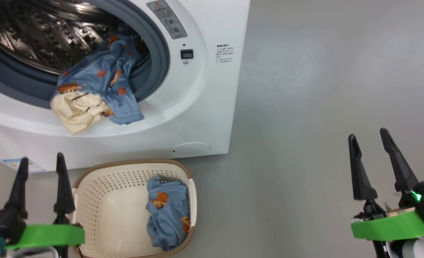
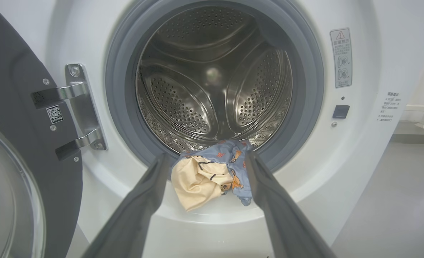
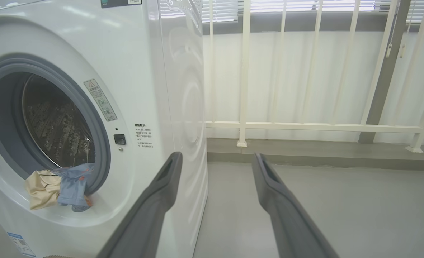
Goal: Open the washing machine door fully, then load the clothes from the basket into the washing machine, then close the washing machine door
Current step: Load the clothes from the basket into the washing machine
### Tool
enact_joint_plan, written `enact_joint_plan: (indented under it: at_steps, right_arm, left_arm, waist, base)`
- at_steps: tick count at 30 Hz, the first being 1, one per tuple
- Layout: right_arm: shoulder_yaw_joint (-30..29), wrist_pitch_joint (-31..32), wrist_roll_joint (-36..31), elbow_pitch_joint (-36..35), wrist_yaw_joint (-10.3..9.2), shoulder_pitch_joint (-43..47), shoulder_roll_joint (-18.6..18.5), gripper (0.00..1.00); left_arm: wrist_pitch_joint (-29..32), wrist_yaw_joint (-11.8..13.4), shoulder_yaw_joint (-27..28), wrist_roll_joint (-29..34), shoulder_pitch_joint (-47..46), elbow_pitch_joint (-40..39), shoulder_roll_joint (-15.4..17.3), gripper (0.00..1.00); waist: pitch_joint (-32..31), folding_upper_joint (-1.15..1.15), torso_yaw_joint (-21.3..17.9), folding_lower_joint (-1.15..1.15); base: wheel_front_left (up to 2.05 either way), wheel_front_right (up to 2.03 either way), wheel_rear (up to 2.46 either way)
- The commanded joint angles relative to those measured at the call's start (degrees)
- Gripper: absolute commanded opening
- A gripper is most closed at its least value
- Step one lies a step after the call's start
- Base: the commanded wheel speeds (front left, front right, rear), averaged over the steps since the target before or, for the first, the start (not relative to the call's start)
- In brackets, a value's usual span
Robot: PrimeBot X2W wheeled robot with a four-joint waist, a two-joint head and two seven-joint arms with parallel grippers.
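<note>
Washing machine door [image 2: 14, 143] swung wide on its hinges, left of the drum mouth. Clothes [image 1: 100, 86] split in two: one piece draped over the gasket lip of the washing machine [image 1: 205, 89], half inside, cream part possibly its lining; other piece [image 1: 169, 215] in the basket [image 1: 100, 200] on the floor. Left pincer [image 1: 41, 157] and right pincer [image 1: 368, 134] both released, grasping nothing.

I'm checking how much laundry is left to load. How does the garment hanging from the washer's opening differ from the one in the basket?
The hanging garment drapes over the lower rim of the washing machine opening, partly in the drum; the basket garment lies bunched against the right wall of the basket. The hanging garment shows a cream part; the basket garment shows only blue print. Both are light blue with orange-brown cartoon figures.
</note>
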Motion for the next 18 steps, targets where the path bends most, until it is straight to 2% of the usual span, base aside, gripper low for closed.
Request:
enact_joint_plan:
  at_steps: [1,18]
  right_arm:
    - [0.98,-0.27,0.17,-1.18,0.41,0.89,-0.97,1.00]
    - [0.66,-0.27,0.03,-1.81,0.41,3.65,-0.73,1.00]
  left_arm:
    - [-0.36,0.02,2.04,-0.17,0.72,-2.19,0.58,1.00]
    - [-0.36,0.02,3.05,-0.80,7.77,-7.54,-0.72,1.00]
  waist:
    - [-0.78,0.00,0.34,0.00]
    - [-2.61,0.00,1.18,0.00]
  base:
    - [0.00,0.00,0.00]
    - [0.00,0.00,0.00]
